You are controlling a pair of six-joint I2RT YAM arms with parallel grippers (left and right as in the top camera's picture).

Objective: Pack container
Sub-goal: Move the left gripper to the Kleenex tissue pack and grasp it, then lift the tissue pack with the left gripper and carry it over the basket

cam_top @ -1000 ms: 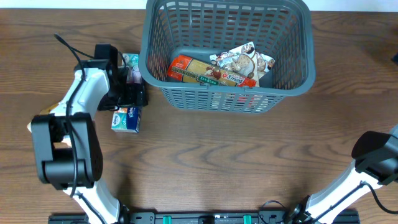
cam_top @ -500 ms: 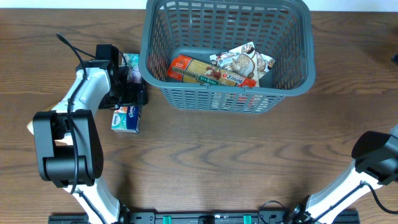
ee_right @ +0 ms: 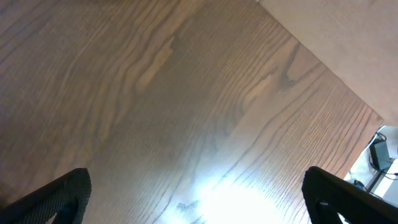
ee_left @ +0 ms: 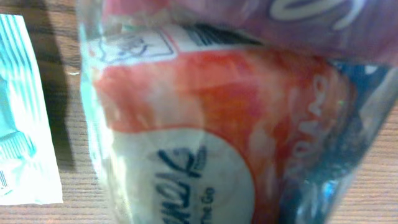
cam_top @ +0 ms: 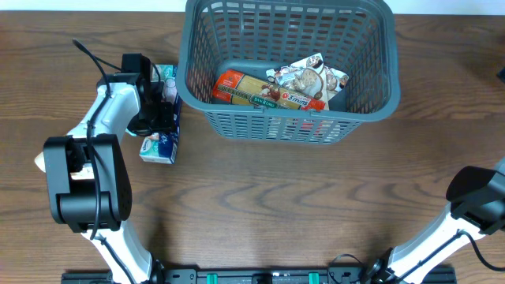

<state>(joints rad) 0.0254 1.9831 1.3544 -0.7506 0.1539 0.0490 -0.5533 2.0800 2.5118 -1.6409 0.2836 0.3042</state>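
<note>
1. Compared with half a second ago, your left tool (cam_top: 162, 110) sits in almost the same place. The small teal-and-white soft packet (cam_top: 158, 147) on the brown wood-grain counter (cam_top: 276, 205) has slid slightly and turned.
2. The left tool is almost fully clenched. Its wrist camera is filled by a clear glossy plastic packet (ee_left: 205, 137), and no fingers show.
3. That packet has an orange-red panel and a white round patch (ee_left: 180, 180) with dark script that cannot be read. It also has small words ending in "Go" and a barcode (ee_left: 217, 34) near its top edge. A purple band (ee_left: 249, 12) with white letters lies above it.
4. Your right tool (ee_right: 199, 199) is released, its dark fingertips wide apart over bare counter.
5. The large dark grey plastic basket (cam_top: 183, 55) has lattice walls, rounded corners and a thick rim. It stands at the far middle of the counter, just right of the left tool.
6. Inside it lie a long orange-red packet (cam_top: 245, 88) with a green strip and a crinkled white-and-brown foil pack (cam_top: 308, 77). Their print is too small to read.
</note>
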